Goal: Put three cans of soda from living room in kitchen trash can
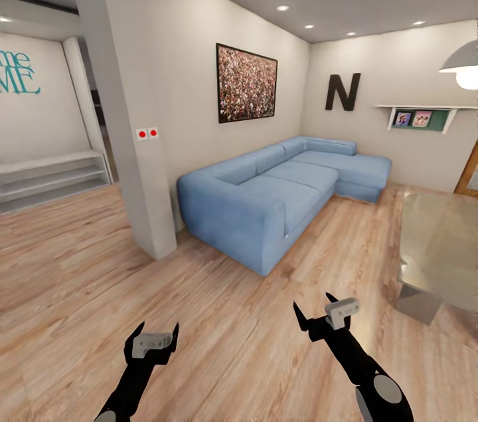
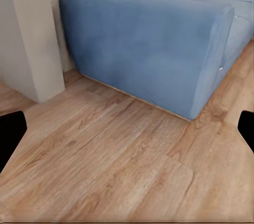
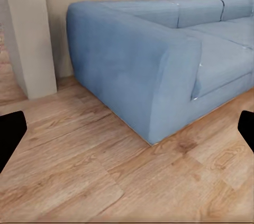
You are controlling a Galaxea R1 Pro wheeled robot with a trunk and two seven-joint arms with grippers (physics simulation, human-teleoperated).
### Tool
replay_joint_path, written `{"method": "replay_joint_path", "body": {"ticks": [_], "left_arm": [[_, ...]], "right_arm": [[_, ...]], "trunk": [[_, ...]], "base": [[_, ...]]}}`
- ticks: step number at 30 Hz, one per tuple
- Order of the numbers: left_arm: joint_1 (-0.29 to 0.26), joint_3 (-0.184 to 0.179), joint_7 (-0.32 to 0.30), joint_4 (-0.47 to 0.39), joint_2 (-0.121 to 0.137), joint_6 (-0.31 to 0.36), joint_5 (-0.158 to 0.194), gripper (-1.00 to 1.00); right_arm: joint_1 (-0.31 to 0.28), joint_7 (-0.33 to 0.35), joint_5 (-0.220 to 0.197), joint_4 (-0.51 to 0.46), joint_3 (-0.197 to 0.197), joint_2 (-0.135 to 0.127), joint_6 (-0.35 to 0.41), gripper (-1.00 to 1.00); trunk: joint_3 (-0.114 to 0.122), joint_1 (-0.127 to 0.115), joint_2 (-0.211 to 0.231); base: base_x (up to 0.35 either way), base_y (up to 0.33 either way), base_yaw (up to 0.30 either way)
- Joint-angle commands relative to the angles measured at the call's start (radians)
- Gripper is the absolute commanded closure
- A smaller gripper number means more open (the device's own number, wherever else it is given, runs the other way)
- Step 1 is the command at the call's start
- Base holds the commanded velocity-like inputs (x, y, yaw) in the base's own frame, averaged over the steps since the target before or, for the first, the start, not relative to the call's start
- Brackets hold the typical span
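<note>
Pale wooden plank floor [image 1: 219, 316] bearing the long blue corner sofa [image 1: 279, 193], a white pillar [image 1: 126, 116] and a low glass table [image 1: 441, 249]

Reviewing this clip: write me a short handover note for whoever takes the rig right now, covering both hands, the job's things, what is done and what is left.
Left hand: open, holding nothing, over the wooden floor.
Right hand: open, holding nothing, raised slightly higher.
Location: living room, facing the blue sofa; the glass table is at the right, the letter N and the crowd picture on the walls.
Done: judging by the free hands, no can is being carried.
Left: find the soda cans, probably around the table, then take them to the kitchen bin.
</note>
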Motion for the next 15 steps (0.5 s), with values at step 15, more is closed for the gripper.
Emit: {"method": "replay_joint_path", "body": {"ticks": [15], "left_arm": [[0.000, 0.000, 0.000, 0.000, 0.000, 0.000, 0.000, -1.00]], "right_arm": [[0.000, 0.000, -0.002, -0.003, -0.001, 0.000, 0.011, -1.00]], "trunk": [[-0.007, 0.000, 0.000]], "base": [[-0.226, 0.145, 0.000]]}}
